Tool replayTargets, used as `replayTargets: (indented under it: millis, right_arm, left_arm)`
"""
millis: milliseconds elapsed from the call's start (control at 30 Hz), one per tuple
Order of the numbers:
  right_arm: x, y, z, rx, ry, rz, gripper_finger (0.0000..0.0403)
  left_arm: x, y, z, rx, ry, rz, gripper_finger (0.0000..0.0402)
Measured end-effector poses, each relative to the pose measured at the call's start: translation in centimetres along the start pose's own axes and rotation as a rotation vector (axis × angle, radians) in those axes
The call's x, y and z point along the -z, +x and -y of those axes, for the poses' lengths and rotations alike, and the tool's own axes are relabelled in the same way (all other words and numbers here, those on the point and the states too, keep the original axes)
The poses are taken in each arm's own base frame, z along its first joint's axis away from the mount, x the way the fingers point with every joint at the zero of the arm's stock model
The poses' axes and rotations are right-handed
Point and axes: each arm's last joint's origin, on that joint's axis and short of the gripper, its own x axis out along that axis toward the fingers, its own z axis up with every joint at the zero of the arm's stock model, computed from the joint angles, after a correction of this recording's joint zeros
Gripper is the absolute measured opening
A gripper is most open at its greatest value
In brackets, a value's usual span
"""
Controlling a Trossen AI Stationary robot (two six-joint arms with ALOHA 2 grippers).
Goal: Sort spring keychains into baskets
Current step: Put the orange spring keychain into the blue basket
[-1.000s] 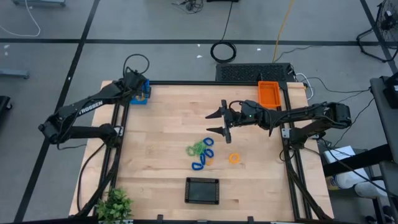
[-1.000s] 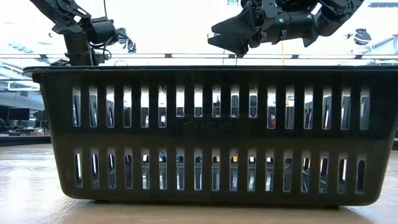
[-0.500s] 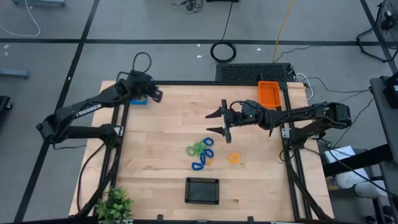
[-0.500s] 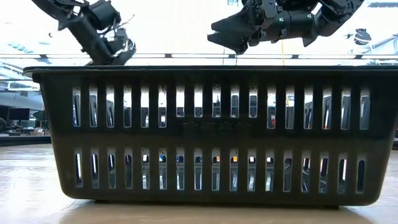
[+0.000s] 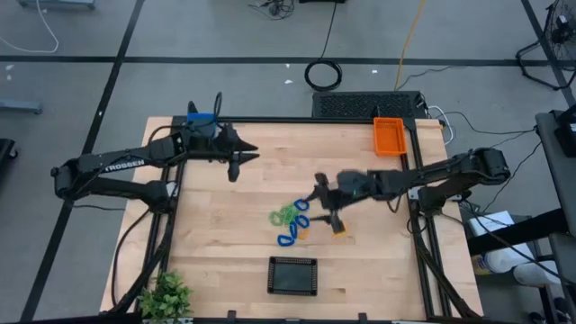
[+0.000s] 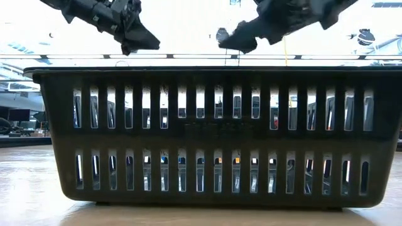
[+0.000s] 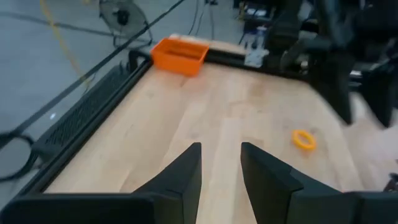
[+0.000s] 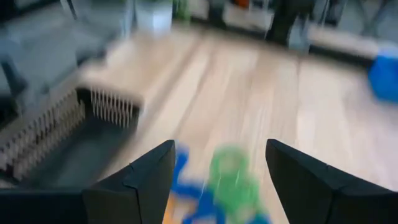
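Three baskets stand on the desk (image 5: 243, 207): the blue basket (image 5: 200, 118) at the far left corner, the orange basket (image 5: 389, 136) at the far right corner, and the black basket (image 5: 293, 275) near the middle of the near edge. The spring keychains lie between the middle of the desk and the black basket. A green keychain (image 5: 285, 214) and a blue keychain (image 5: 301, 206) touch each other, a second blue keychain (image 5: 288, 238) lies just beside them toward the near edge, and an orange-yellow keychain (image 5: 339, 229) lies apart, toward the right edge.

The right tool (image 5: 324, 200) hangs well above the desk, just beside the green and blue keychains, between them and the orange-yellow one. Its fingers (image 8: 314, 180) stand wide apart and hold nothing; in the right wrist view the green keychain (image 8: 231, 174) shows between them.

The left tool (image 5: 241, 163) is above the far left part of the desk, a little inward from the blue basket. Its fingers (image 7: 180, 175) are parted with a narrow gap and nothing is between them. A green plant (image 5: 166, 295) stands at the near left corner.
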Motion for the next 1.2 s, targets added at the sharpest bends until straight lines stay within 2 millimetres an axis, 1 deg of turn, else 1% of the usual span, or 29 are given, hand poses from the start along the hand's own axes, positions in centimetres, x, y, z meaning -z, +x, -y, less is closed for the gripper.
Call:
replayTargets:
  millis: [67, 200, 300, 367, 567, 700, 833, 1033, 1200]
  right_arm:
    - [0.8, 0.1, -1.6, 0.025, 0.000, -0.133, 0.0238]
    - [2.8, -0.5, -4.1, 0.059, 0.083, -0.388, 0.0238]
    - [3.8, -1.0, -5.3, 0.062, 0.139, -0.507, 0.0238]
    - [4.1, -1.2, -5.7, 0.059, 0.156, -0.552, 0.0238]
    - [4.7, -1.5, -6.7, 0.033, 0.134, -0.618, 0.0238]
    - [6.1, -1.5, -7.2, -0.001, 0.155, -0.645, 0.0238]
    - [7.2, -1.3, -7.4, -0.027, 0.217, -0.635, 0.0238]
    - [8.9, -0.9, -7.6, -0.033, 0.230, -0.569, 0.0238]
    - [10.1, -1.0, -7.7, -0.056, 0.245, -0.556, 0.0238]
  left_arm:
    - [-0.1, 0.1, 0.4, 0.017, 0.010, 0.015, 0.0118]
    - [-0.4, 0.1, 0.9, 0.036, 0.023, 0.043, 0.0118]
    - [-0.6, 0.1, 1.0, 0.036, 0.027, 0.059, 0.0117]
    - [-0.7, 0.1, 1.1, 0.037, 0.028, 0.075, 0.0118]
    - [-0.7, 0.1, 1.1, 0.037, 0.027, 0.076, 0.0118]
    - [-0.7, 0.1, 1.1, 0.036, 0.030, 0.076, 0.0118]
    - [-0.7, 0.1, 1.1, 0.036, 0.030, 0.076, 0.0118]
    - [-0.9, 0.1, 1.1, 0.036, 0.057, 0.097, 0.0118]
    - [-1.1, 0.1, 1.1, 0.035, 0.062, 0.108, 0.0118]
